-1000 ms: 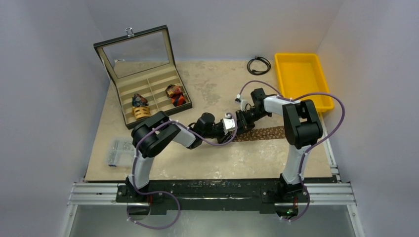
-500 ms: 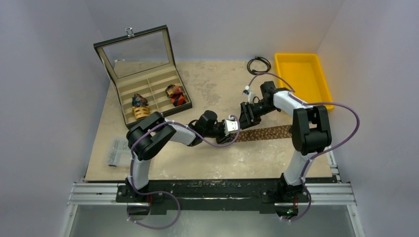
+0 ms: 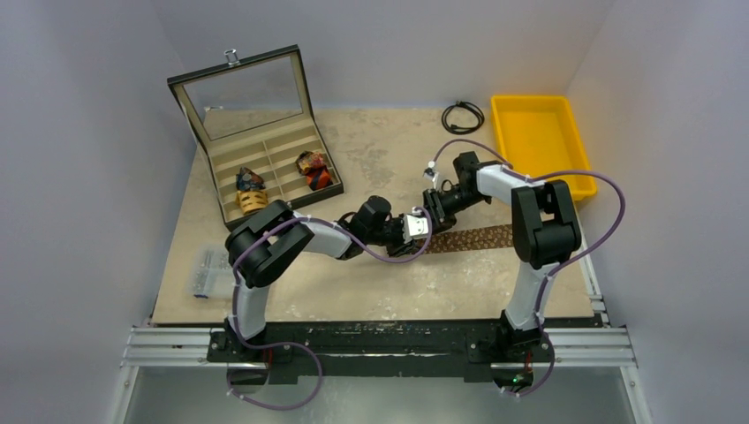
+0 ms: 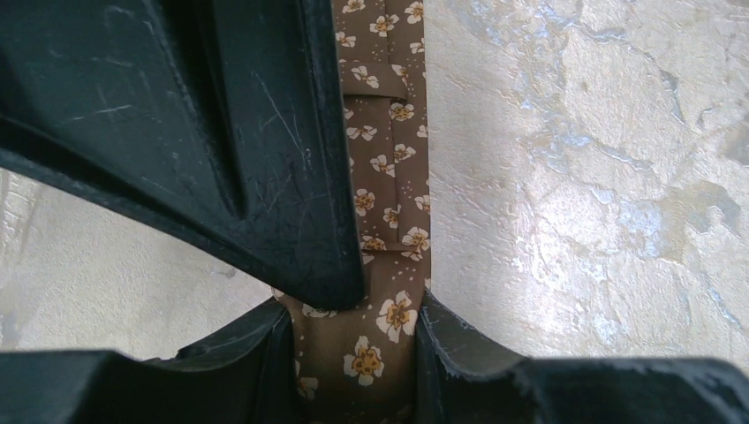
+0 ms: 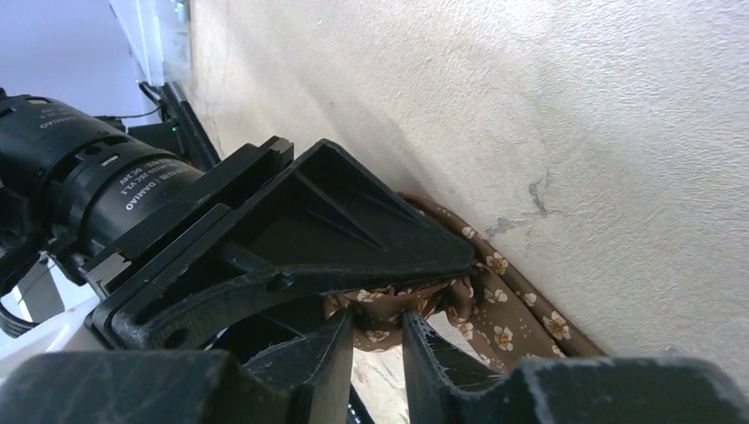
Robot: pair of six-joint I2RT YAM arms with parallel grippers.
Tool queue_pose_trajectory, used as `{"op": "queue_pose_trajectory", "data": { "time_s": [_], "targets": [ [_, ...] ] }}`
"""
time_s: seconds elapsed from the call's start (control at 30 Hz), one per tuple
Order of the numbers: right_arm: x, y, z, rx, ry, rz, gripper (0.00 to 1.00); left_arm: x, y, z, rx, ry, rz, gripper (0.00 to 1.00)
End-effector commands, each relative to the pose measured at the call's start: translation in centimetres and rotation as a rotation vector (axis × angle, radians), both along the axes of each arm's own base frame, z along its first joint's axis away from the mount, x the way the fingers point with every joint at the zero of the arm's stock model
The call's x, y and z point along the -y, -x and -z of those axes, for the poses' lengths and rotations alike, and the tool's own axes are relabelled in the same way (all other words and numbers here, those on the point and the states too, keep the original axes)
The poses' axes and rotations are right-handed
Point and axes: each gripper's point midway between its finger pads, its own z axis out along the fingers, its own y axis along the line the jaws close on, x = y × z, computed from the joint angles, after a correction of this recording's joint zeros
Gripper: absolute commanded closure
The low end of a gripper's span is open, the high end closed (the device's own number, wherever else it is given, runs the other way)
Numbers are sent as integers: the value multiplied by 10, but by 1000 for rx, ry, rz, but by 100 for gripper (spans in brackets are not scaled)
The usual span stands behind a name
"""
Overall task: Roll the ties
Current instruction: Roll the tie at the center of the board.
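Beige tabletop (image 3: 389,150), left gripper (image 4: 353,311) clamped on brown tie (image 4: 389,177), right gripper (image 5: 378,320) state unclear

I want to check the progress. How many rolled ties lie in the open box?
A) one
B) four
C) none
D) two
B: the box holds four rolled ties, two on the left and two on the right.

Beige table (image 3: 380,159): display case (image 3: 258,141) far-left, plastic packet (image 3: 208,270) near-left, brown tie (image 3: 472,237) centre-right, cable loop (image 3: 463,116), yellow bin (image 3: 499,132) far-right.
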Motion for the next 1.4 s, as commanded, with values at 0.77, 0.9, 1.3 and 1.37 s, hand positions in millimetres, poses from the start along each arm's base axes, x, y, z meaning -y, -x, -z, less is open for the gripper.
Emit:
{"op": "queue_pose_trajectory", "data": {
  "time_s": [0.77, 0.9, 1.3, 1.37],
  "targets": [
    [-7, 17, -5, -54, -113, -47, 69, -43, 25, 59, -126, -228, -7, 81],
    [0, 19, 8, -66, -56, -59, 96, -42, 28, 59, -138, -222, -3, 81],
    [42, 8, 55, -31, 194, -29, 100, -25, 33, 34, -163, -66, 85, 53],
    [45, 7, 58, -26, 214, -25, 100, -21, 33, 29, -161, -43, 99, 51]
  ]
}}
